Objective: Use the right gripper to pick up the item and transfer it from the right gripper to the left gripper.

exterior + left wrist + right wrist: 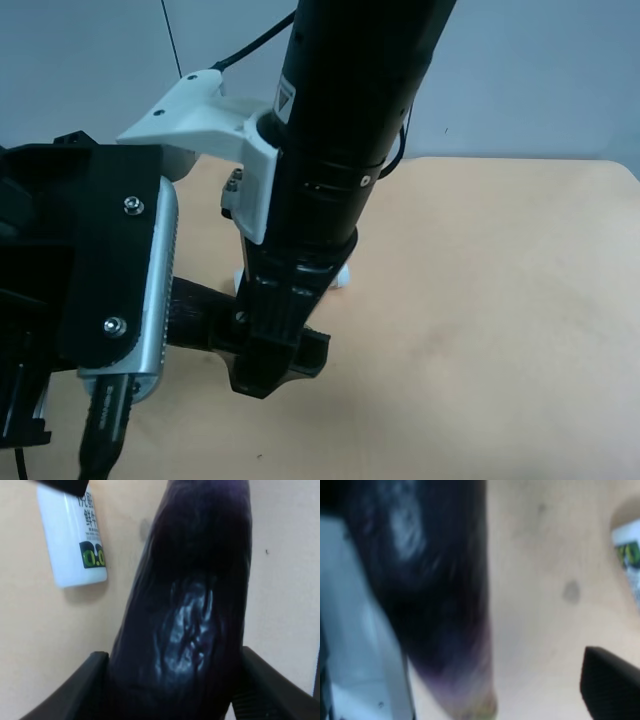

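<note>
The item, a dark purple eggplant [195, 605], fills the left wrist view, and the left gripper [172, 700] is shut on it, one black finger [75, 690] pressed against each side. In the right wrist view the eggplant [440, 605] runs along one side, fading to lilac at its tip, while a black finger [610, 685] of the right gripper stands well apart from it. In the exterior high view the right gripper [270, 365] hangs from the thick black arm with the white bracket, next to the boxy left gripper's silver plate [155, 300]. Most of the eggplant is hidden there.
A white bottle with green print [75, 535] lies on the tan table [500, 300] below the grippers; its end [343, 275] peeks out behind the right arm. The bottle [630, 555] also shows at the right wrist view's edge.
</note>
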Controlling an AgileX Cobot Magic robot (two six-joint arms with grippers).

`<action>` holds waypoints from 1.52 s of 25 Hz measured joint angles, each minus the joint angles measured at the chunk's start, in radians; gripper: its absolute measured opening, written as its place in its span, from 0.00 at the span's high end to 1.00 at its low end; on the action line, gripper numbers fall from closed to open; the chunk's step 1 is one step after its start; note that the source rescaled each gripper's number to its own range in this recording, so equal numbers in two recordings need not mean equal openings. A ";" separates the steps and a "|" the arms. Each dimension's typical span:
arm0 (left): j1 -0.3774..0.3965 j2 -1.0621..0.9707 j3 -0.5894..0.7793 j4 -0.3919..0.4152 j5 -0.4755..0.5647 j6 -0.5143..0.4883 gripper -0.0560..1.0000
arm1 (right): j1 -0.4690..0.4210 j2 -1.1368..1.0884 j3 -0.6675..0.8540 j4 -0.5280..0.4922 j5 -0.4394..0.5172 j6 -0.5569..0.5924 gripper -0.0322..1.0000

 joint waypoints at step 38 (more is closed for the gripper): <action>0.000 0.000 0.000 -0.007 -0.016 0.001 0.94 | 0.000 -1.158 0.790 -0.134 -0.025 0.401 0.00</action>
